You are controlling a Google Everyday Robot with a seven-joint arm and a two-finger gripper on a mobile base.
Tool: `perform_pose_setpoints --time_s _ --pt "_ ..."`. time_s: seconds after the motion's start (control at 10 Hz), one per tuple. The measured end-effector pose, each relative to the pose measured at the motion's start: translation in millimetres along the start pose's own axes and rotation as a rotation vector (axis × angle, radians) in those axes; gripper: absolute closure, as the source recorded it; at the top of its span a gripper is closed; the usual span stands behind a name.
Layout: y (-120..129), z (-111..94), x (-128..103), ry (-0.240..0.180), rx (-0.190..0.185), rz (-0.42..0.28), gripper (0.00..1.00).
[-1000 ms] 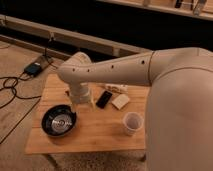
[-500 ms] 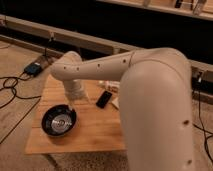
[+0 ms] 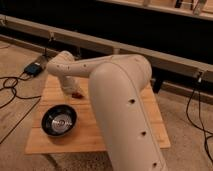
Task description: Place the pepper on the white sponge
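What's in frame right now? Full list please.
table: 1, light wood, centre
bowl: 1, black with a shiny inside, front left of the table
pepper: 1, red, on the table behind the bowl, at the gripper
cables: several, black, on the floor left and right of the table
box: 1, dark, on the floor by the table's far left corner
arm: 1, white, across the table's right half
gripper: 1, at the arm's end, low over the table's back left
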Motion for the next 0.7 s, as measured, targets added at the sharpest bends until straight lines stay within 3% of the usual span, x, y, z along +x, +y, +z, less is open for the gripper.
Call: perform_pose_setpoints --time_s 0.3,0.7 --pt "-23.7 31.1 -41.5 -0.008 0.032 -0.192 0.35" --pt "-57.0 73.1 -88.7 -0.003 0.102 -0.46 0.35"
